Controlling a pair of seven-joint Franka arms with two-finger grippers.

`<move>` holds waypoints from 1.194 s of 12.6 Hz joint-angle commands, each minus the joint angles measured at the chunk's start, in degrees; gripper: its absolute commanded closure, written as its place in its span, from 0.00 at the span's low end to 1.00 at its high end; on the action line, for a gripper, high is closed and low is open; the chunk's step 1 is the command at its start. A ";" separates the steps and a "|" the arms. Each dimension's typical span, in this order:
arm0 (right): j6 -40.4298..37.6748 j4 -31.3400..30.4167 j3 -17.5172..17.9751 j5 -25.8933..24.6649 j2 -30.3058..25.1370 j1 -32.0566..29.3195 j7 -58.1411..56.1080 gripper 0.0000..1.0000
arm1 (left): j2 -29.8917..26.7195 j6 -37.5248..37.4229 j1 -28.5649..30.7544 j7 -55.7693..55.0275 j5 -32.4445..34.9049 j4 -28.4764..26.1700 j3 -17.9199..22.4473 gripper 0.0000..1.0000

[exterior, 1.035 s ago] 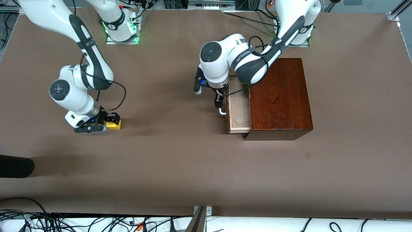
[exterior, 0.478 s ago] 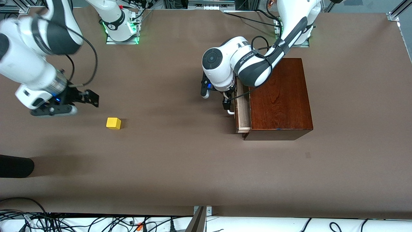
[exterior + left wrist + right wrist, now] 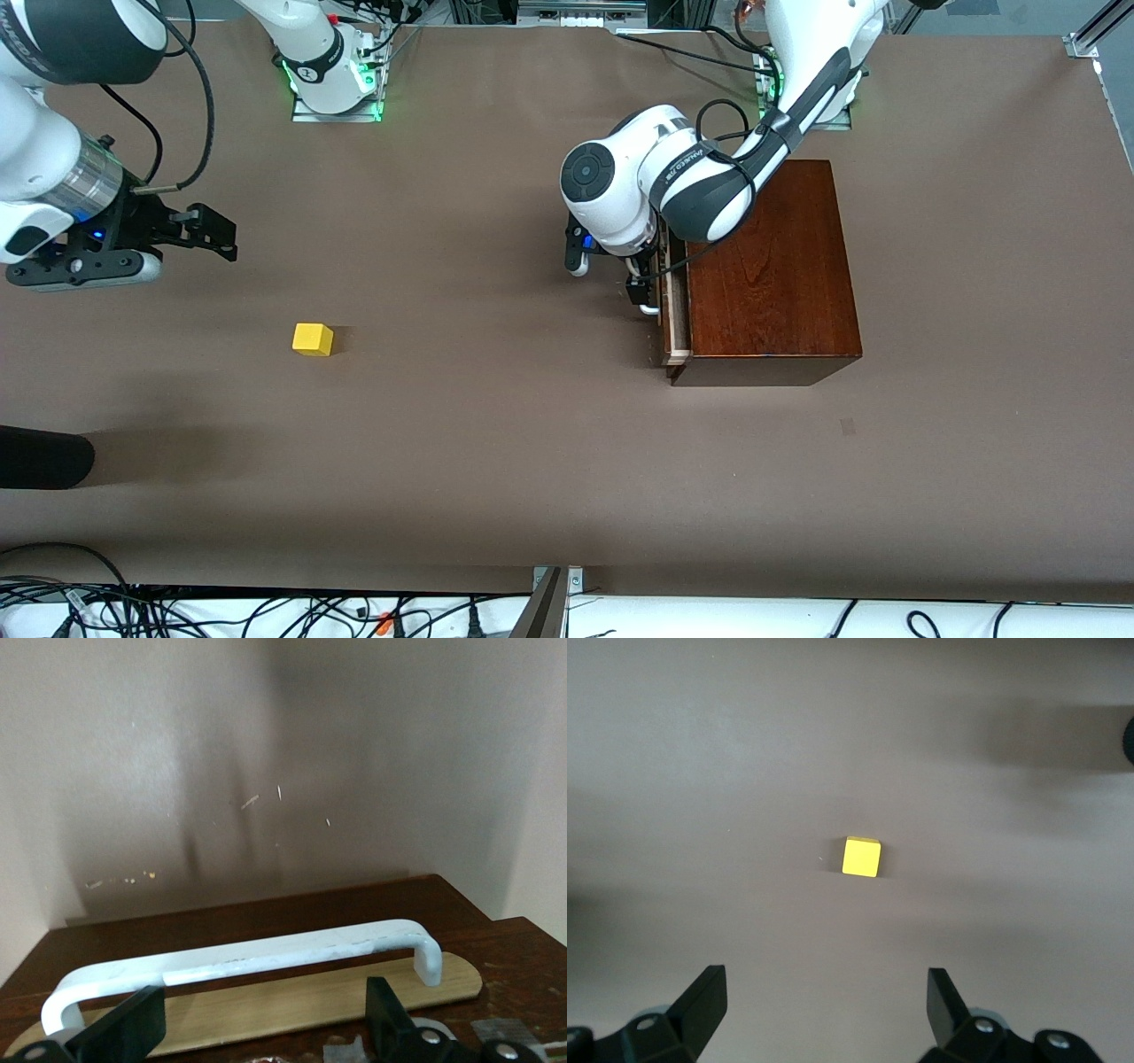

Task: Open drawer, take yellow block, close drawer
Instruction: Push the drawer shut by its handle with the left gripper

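The left arm hides most of the drawer (image 3: 671, 310) front and its white handle (image 3: 649, 309).

A brown table (image 3: 496, 461) fills the frame. The yellow block (image 3: 313, 339) lies at centre-left. The dark wooden box (image 3: 771, 275) sits right of centre, its drawer (image 3: 671, 315) seemingly almost shut.

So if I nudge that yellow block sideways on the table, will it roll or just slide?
Probably slide. The yellow block shows flat faces and square edges in the right wrist view and sits flat on the brown table cover, so rolling looks unlikely. It is small, likely light, and may skid or twist if pushed off-centre.
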 commanded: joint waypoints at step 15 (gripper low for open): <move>-3.87 5.18 -0.44 -0.61 1.73 -0.55 0.79 0.00 | 0.31 -1.97 0.79 1.05 3.87 -0.05 5.54 0.00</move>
